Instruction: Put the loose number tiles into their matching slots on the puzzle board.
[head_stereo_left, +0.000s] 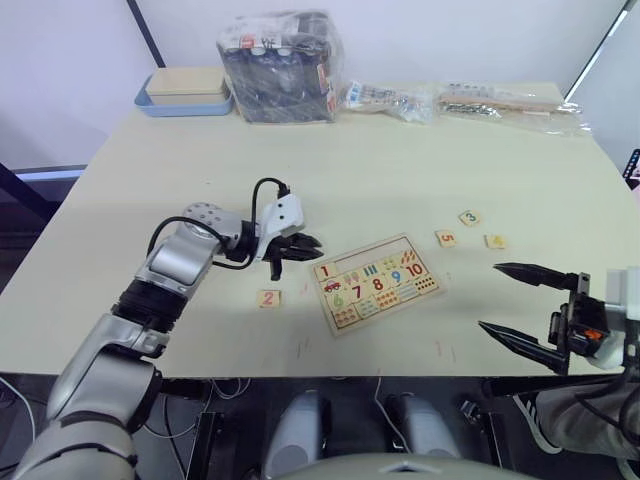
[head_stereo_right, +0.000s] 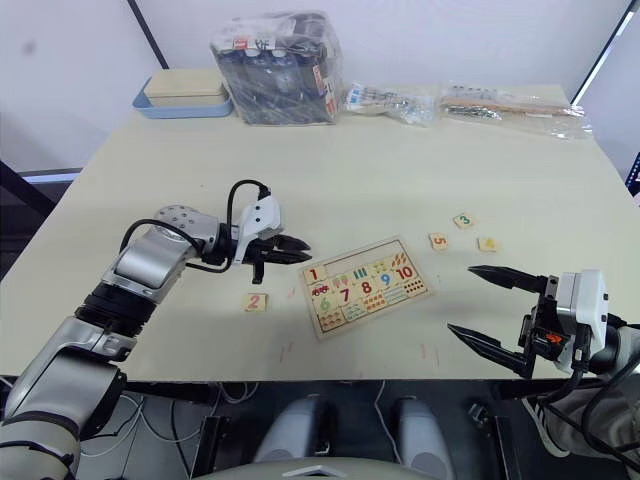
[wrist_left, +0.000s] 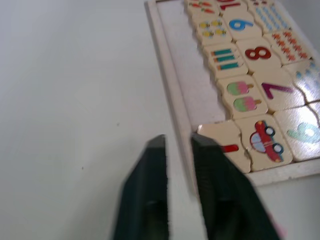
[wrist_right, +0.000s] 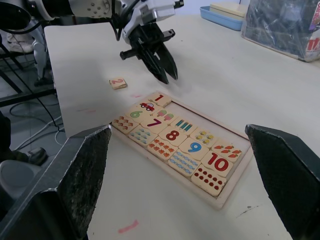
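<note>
- Flat rectangular pale-wood puzzle board (head_stereo_left: 378, 282) with coloured numbers and counting pictures lies tilted on the pale worktop (head_stereo_left: 380, 160), near its front edge.
- Square tile printed with a red 1 (wrist_right: 159, 98) sits in the end slot of the board's top row, at the corner nearest the left gripper; the rest of that row (wrist_left: 187, 75) is a bare recess.
- Left gripper (head_stereo_left: 297, 245) hovers just beside that corner of the board, its black fingers (wrist_left: 150, 195) drawn close together with only a thin gap, holding nothing.
- Small pale-wood tile with a red 2 (head_stereo_left: 268, 298) lies loose on the worktop, off the board's left end, toward the front edge and apart from it.
- Three more loose tiles lie past the board's right end: the orange 5 tile (head_stereo_left: 445, 238) nearest the board, the green 3 tile (head_stereo_left: 469, 217) beyond it, the yellow-digit tile (head_stereo_left: 494, 241) farthest out.
- Right gripper (head_stereo_left: 530, 308) hangs off the board's right end near the front edge, its fingers spread wide apart and empty.
- Far behind the board, at the worktop's back edge: a blue tray with a beige box (head_stereo_left: 185, 92), a plastic-wrapped dark bundle (head_stereo_left: 282, 68), and clear bags of small parts (head_stereo_left: 470, 102).
</note>
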